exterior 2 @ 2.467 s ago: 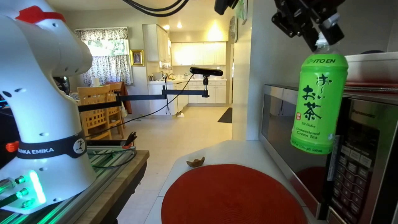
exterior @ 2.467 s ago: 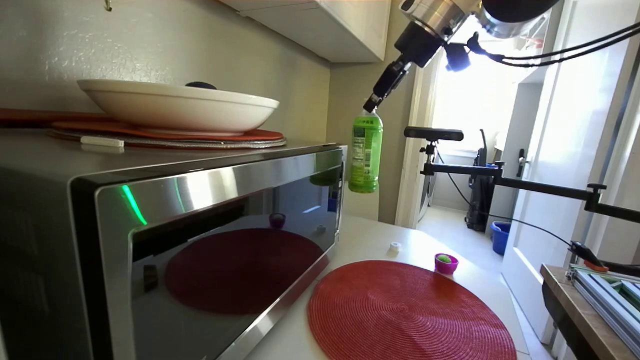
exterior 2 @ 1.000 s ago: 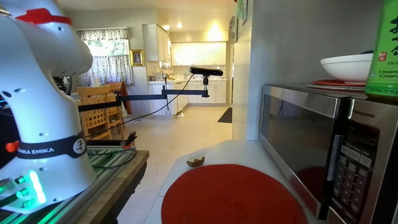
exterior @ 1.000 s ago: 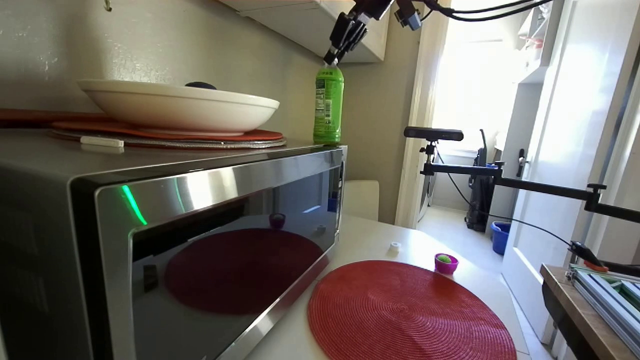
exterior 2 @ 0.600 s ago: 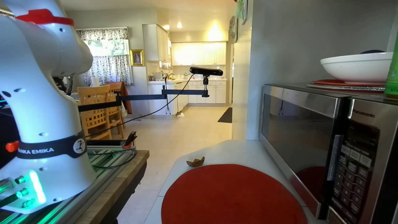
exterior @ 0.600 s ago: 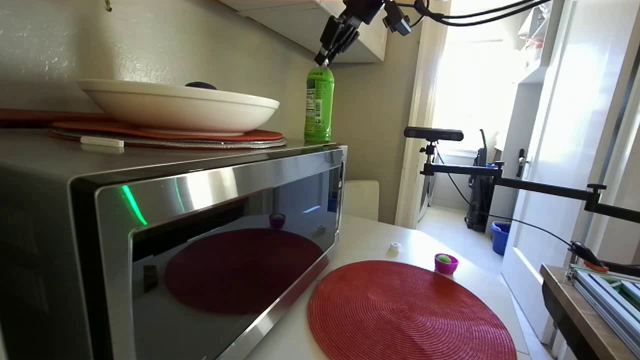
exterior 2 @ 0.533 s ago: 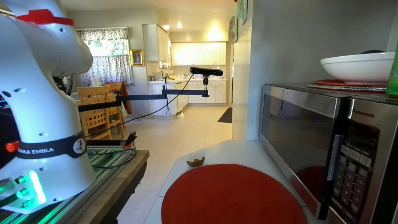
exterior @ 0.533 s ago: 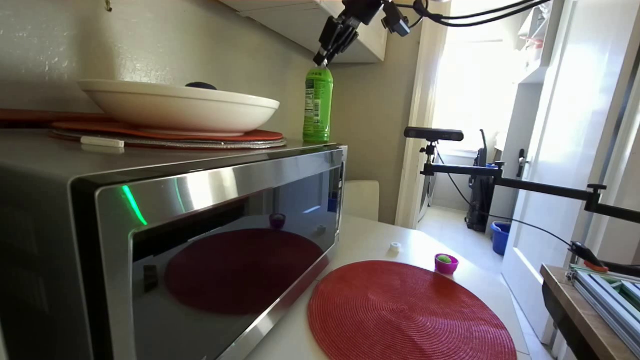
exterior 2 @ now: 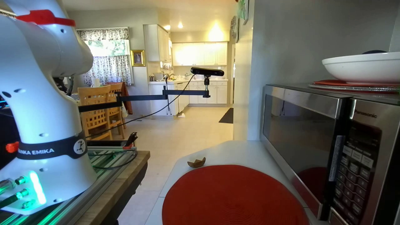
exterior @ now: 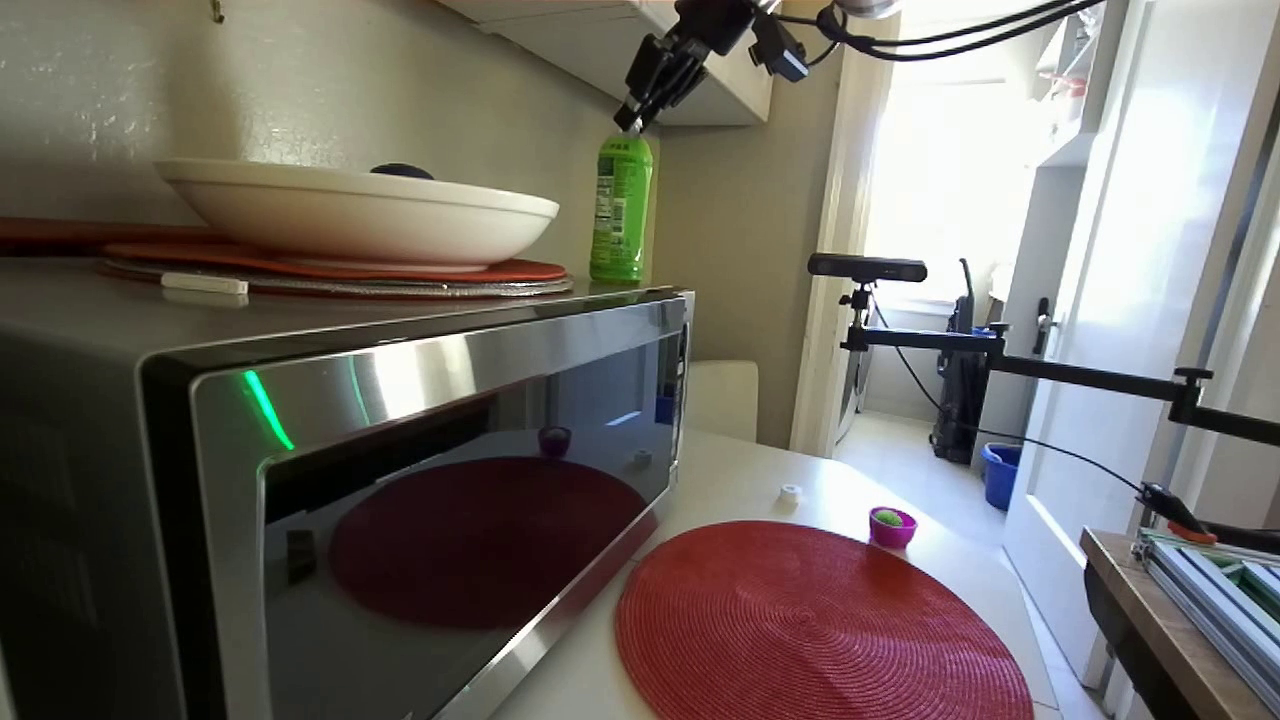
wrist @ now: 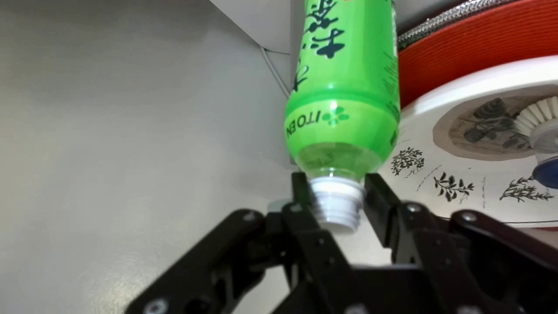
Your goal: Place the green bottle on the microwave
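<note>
Gripper (exterior: 630, 124) slanting down, fingers (wrist: 301, 189) pinched on the white cap (wrist: 335, 198), green bottle (exterior: 621, 210) nearly upright below them, base at the top of the microwave (exterior: 500, 350).

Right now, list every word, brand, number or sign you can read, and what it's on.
"ITO EN": green bottle, upside down in the wrist view.
"お茶": same bottle, also upside down.
"Panasonic": microwave, in an exterior view.
"NKA EMIKA": black band on the robot's base, start hidden.
Too small to read for sure: keypad, vertical sticker, side print on the bottle.
</note>
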